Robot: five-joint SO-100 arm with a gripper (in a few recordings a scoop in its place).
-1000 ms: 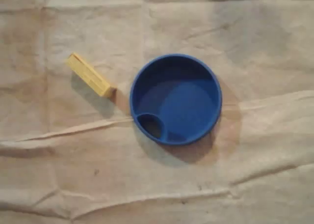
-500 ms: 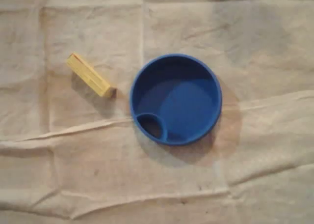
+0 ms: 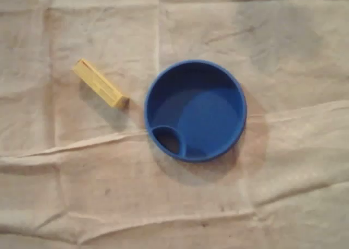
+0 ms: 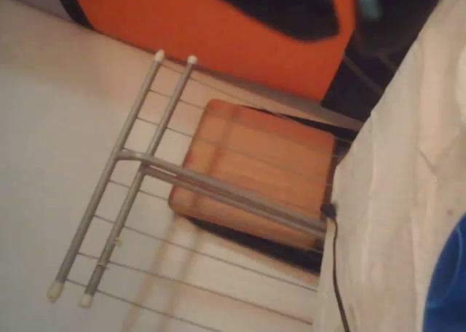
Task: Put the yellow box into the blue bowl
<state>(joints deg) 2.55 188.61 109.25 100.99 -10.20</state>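
Note:
In the overhead view a long yellow box [image 3: 100,83] lies slantwise on the cloth-covered table, its lower right end close to the rim of the blue bowl [image 3: 195,110]. The bowl is round, with a small oval pocket at its lower left, and nothing lies in it. A blue edge of the bowl [image 4: 448,288] shows at the lower right of the wrist view, which looks past the table edge.
A creased beige cloth [image 3: 262,194] covers the whole table. Beyond the table edge, the wrist view takes in a wooden chair seat [image 4: 255,168], a grey metal rack [image 4: 145,194], an orange object [image 4: 211,19] and a black cable [image 4: 335,259].

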